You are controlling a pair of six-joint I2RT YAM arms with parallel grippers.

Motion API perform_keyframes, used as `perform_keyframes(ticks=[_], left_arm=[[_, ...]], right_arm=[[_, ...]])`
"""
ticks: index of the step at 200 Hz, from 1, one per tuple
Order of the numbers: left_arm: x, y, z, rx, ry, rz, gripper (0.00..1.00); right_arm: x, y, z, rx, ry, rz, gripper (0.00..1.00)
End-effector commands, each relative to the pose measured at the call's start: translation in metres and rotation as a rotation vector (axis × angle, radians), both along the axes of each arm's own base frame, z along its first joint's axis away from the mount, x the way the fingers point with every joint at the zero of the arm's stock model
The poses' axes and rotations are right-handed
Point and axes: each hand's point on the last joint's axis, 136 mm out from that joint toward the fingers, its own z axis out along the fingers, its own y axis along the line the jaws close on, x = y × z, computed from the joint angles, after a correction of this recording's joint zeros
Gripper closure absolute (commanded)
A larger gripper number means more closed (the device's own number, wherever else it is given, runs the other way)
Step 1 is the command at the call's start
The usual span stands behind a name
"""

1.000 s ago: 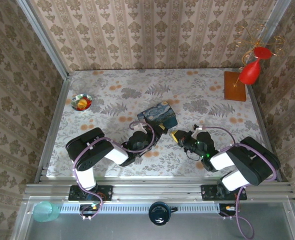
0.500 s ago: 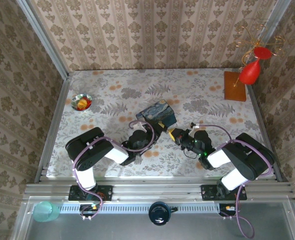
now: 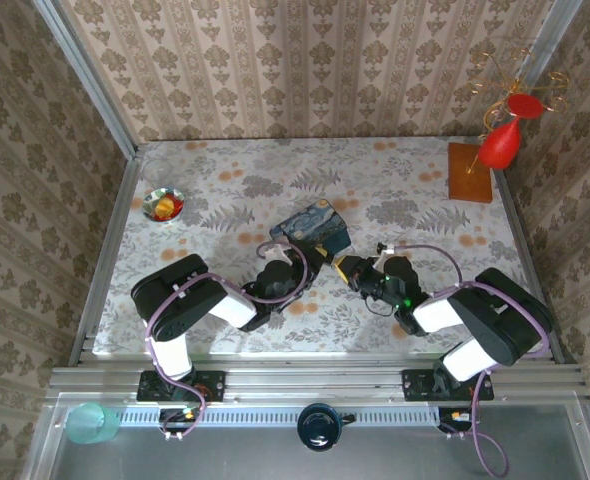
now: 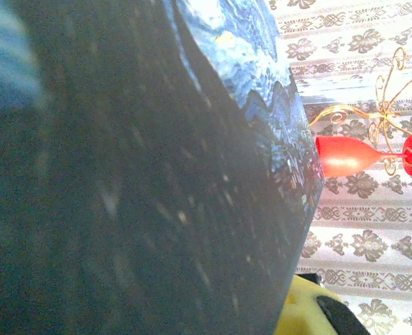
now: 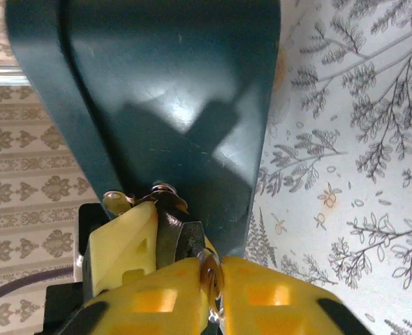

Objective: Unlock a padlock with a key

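In the right wrist view my right gripper is shut on the key. Its metal part shows edge-on between the yellow fingertips and meets the bottom of the dark padlock. A yellow finger of my left gripper presses the padlock's left side, and the thin shackle sticks out above it. From above, my left gripper and right gripper meet tip to tip just in front of the blue night-sky tin. The tin's dark side blocks the left wrist view.
A small shiny bowl sits at the far left of the table. A red glass on a gold wire stand rests on a wooden block at the back right. The tin's wall stands right behind the padlock.
My right gripper has moved a little left and away from me, closing the gap to the left gripper and the tin. The left arm has stayed put.
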Motion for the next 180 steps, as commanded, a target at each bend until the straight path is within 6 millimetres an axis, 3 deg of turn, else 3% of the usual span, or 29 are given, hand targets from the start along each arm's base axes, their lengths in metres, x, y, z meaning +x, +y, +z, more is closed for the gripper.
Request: perform_keyframes(ticks=[1, 18, 34, 77, 122, 147, 180], left_arm=[[-0.007, -0.006, 0.002, -0.025, 0.003, -0.050, 1.00], [-0.007, -0.001, -0.007, 0.008, 0.022, -0.047, 1.00], [-0.006, 0.003, -0.012, 0.036, 0.032, -0.043, 1.00], [-0.005, 0.008, -0.024, 0.110, 0.047, -0.051, 1.00], [-0.005, 0.009, -0.029, 0.150, 0.057, -0.062, 1.00], [-0.007, 0.007, -0.030, 0.142, 0.067, -0.076, 1.00], [-0.008, 0.007, -0.024, 0.142, 0.064, -0.080, 1.00]], right_arm=[[-0.016, 0.007, -0.018, -0.173, 0.012, 0.124, 0.66], [-0.022, -0.002, -0.028, -0.275, 0.014, 0.142, 0.54], [-0.025, -0.010, -0.025, -0.354, -0.020, 0.154, 0.48], [-0.030, -0.034, -0.022, -0.568, -0.106, 0.160, 0.46], [-0.032, -0.050, -0.002, -0.730, -0.308, 0.177, 0.45], [-0.039, -0.045, 0.006, -0.798, -0.474, 0.232, 0.46], [-0.052, -0.017, 0.014, -0.900, -0.678, 0.318, 0.47]])
